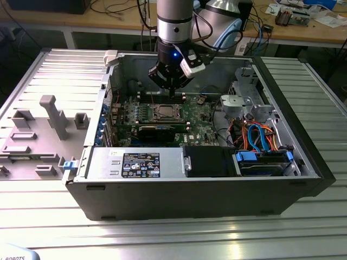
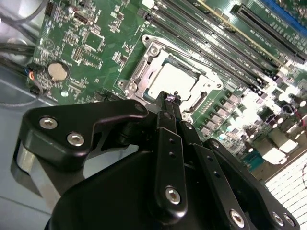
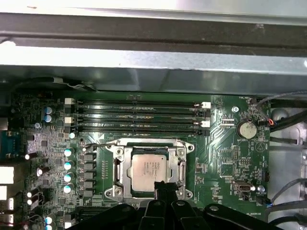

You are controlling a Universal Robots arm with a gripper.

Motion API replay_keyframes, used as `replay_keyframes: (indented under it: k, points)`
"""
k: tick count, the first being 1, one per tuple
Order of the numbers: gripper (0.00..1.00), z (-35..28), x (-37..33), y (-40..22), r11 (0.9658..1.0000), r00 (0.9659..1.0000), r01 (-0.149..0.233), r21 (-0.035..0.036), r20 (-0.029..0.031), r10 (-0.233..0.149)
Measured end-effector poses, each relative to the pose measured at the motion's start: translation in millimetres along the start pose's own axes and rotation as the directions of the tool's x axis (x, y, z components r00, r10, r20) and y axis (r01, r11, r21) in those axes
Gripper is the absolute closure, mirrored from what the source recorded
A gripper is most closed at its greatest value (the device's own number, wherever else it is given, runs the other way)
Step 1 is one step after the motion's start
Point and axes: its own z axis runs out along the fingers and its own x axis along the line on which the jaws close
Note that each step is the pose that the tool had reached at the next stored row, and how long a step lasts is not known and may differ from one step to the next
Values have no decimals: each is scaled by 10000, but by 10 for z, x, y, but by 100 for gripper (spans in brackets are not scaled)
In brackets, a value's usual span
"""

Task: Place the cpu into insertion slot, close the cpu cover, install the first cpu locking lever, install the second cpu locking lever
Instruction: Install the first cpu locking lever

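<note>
The cpu [image 3: 148, 171] [image 2: 173, 79], a silvery square chip, lies flat in the insertion slot [image 3: 112, 192] [image 2: 126, 86] on the green circuit board. The cpu cover [image 3: 123, 165] [image 2: 144, 71] lies down around it as a silver frame, and the chip shows through its window. A thin wire lever [image 3: 98, 143] runs along one side of the socket. My gripper [image 3: 163, 185] [image 2: 170, 97] [image 1: 171, 93] hovers at the socket's edge by one corner of the chip. Its black fingers are pressed together, and I see nothing between them.
The board sits deep in an open computer case [image 1: 303, 162] with tall walls. Long memory slots [image 3: 139, 117] and a coin battery [image 3: 246, 129] flank the socket. A black card [image 1: 157, 131] lies near it. A drive cage with orange and blue cables [image 1: 260, 135] stands at the exterior view's right.
</note>
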Motion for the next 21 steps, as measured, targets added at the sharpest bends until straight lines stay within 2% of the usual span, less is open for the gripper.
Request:
replay_keyframes:
  k: [5,8,9,11,14,18,21]
  points:
    - [89,0,8,0,10000,10000,43,-3,2,-43]
    - [89,-5,163,8,10000,10000,42,-1,1,-42]
    - [89,-6,196,10,10000,10000,43,-3,1,-43]
    - [89,-4,234,13,10000,10000,-5,-1,1,5]
    - [89,-1,244,13,9997,9997,-231,9,-3,231]
    - [89,2,265,14,9997,9997,-240,6,-1,240]
    - [89,-1,334,18,9997,9997,-238,8,-3,238]
